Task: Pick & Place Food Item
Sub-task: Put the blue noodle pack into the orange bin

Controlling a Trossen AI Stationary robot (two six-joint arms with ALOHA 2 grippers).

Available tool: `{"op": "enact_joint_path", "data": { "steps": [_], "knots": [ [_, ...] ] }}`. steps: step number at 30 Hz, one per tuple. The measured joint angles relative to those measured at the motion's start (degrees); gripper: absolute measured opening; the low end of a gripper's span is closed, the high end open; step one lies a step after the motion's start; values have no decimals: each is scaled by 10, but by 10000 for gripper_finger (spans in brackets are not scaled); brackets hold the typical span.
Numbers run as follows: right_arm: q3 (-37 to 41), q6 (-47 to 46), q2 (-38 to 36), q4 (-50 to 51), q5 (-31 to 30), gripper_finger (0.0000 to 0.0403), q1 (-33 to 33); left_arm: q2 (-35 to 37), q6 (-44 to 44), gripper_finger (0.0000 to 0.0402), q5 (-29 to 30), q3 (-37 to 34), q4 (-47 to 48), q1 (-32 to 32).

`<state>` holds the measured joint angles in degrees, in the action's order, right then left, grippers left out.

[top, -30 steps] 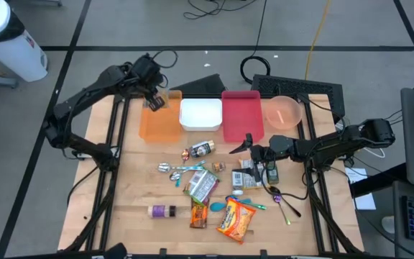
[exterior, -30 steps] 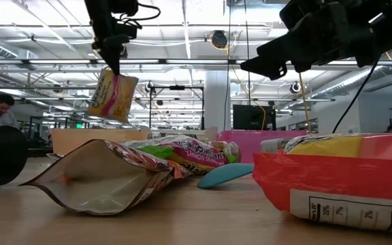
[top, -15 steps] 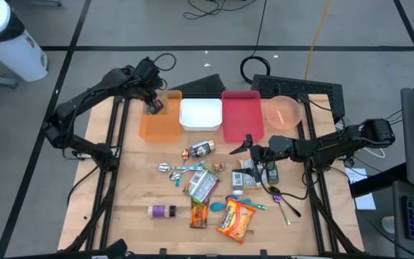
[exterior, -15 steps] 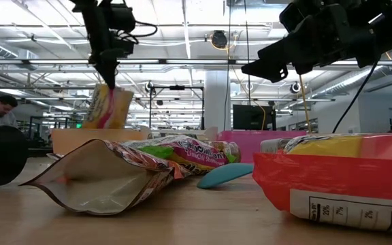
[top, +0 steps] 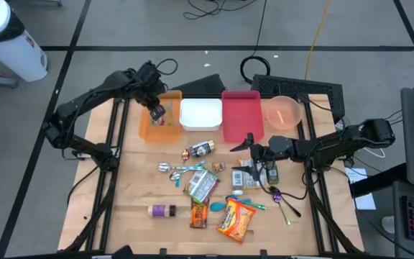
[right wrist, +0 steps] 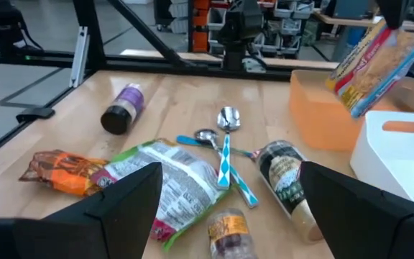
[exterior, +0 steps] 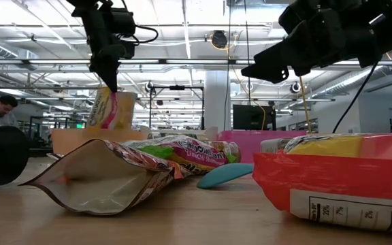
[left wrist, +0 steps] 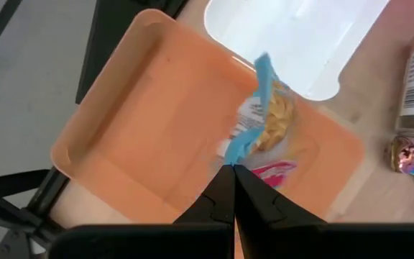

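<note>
A yellow-and-white snack packet [left wrist: 270, 119] with a blue edge hangs from my left gripper [left wrist: 233, 171], which is shut on it. It is over the orange bin [top: 161, 128] at the table's far left. The low view shows the packet [exterior: 111, 109] below the gripper [exterior: 111, 85], its lower end about level with the bin's rim [exterior: 73, 131]. The packet [right wrist: 378, 61] also shows tilted above the bin [right wrist: 322, 115] in the right wrist view. My right gripper [top: 248, 150] hovers open and about level over the table's middle right, touching nothing. My left gripper pinches the packet's blue upper edge [left wrist: 231, 152] between its two fingertips. The fingers come from above, slanting steeply down. The packet hangs below them over the orange bin, nearly upright. Whether its lower end touches the bin I cannot tell.
A white bin [top: 200, 115], a red bin [top: 241, 115] and a pink bowl [top: 284, 112] line the far side beside the orange one. Loose items crowd the middle: a bottle [top: 203, 149], spoons [top: 182, 170], snack bags [top: 236, 219] and a purple jar [top: 162, 211].
My left gripper has come down toward the orange bin, tipping steeper. The packet, tilted and higher a second ago, now hangs more upright with its lower end at the bin's rim. My right arm has kept still.
</note>
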<state>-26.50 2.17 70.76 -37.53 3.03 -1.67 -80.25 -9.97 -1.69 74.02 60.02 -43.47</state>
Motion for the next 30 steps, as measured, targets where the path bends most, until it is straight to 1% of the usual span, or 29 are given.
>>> {"op": "enact_joint_path", "data": {
  "steps": [11,22,30],
  "knots": [
    [18,0,0,-23,0,320,1,0,29,0,2,-3,16,29],
    [18,0,0,-25,0,320,1,-1,32,0,2,-85,-14,37],
    [18,0,0,-30,0,320,1,-1,28,0,1,-94,-17,35]
  ]
}}
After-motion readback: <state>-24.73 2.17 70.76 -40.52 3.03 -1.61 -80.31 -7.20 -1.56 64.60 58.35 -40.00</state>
